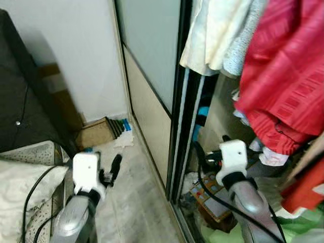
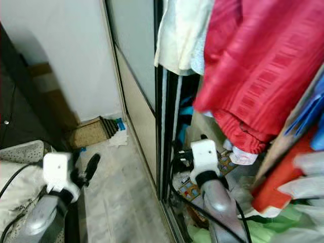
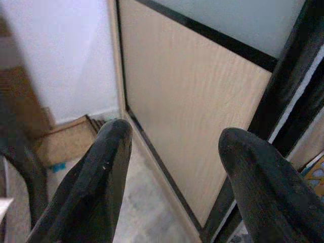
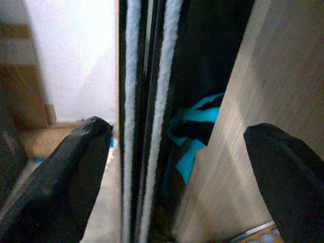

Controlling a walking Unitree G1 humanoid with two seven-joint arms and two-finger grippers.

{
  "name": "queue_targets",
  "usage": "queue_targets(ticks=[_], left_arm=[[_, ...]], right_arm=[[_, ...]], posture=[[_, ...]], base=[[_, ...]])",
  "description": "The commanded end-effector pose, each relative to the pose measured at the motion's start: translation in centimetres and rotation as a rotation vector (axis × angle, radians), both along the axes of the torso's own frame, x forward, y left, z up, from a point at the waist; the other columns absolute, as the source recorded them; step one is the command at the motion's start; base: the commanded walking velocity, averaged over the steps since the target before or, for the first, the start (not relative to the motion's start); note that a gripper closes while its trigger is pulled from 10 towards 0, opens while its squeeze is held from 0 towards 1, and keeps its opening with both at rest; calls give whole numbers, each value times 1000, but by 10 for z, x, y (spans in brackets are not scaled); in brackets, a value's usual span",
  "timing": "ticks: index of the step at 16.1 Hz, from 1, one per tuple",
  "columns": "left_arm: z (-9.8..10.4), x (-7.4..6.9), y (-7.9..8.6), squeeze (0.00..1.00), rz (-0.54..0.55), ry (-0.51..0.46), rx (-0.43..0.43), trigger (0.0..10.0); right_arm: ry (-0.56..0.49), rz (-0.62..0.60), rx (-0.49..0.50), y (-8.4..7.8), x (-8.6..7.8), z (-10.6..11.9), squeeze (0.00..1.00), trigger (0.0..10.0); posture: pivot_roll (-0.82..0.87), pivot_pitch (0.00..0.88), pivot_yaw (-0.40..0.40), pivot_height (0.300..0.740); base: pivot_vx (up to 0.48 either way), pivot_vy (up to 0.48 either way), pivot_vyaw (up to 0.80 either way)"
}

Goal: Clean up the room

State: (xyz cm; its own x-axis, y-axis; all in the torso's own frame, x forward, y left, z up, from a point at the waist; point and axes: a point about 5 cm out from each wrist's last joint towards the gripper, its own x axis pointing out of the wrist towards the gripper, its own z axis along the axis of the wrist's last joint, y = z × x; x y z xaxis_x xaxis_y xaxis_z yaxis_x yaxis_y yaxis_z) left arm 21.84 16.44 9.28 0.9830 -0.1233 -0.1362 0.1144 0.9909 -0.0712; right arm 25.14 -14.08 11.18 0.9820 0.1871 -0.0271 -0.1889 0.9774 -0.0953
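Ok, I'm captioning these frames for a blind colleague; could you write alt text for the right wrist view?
The right tool, its two black fingers spread wide and holding nothing, faces the dark edge of a sliding wardrobe door with its two pale brush strips. In the shadowed gap behind the door lies a bright turquoise cloth, next to a light wood-grain panel.

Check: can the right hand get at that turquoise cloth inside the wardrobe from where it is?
Probably yes. The right hand is open and points into the gap beside the sliding door's edge, with the turquoise cloth straight ahead between its fingers. Nothing visibly blocks the way, though the gap looks narrow.
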Motion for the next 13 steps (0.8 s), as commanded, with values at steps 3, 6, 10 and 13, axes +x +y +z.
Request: queue_targets(ticks=[3, 6, 10, 13], left_arm=[[-4, -17, 4, 0, -19, -2, 92, 10000], [-2, -11, 6, 0, -51, -3, 43, 10000], [9, -1, 5, 0, -36, -49, 35, 10000], [10, -2, 2, 0, -50, -49, 30, 10000]], right_arm=[[10, -76, -5, -18, -18, -2, 0, 10000], [28, -125, 8, -26, -16, -6, 0, 10000], [27, -100, -1, -21, -17, -4, 0, 10000], [31, -88, 5, -20, -17, -4, 0, 10000]], posture=[[-31, 0, -18, 740], [-33, 0, -12, 740], [-34, 14, -12, 740], [-34, 24, -15, 740]], base=[[0, 0, 0], [0, 0, 0], [0, 0, 200], [0, 0, 800]])
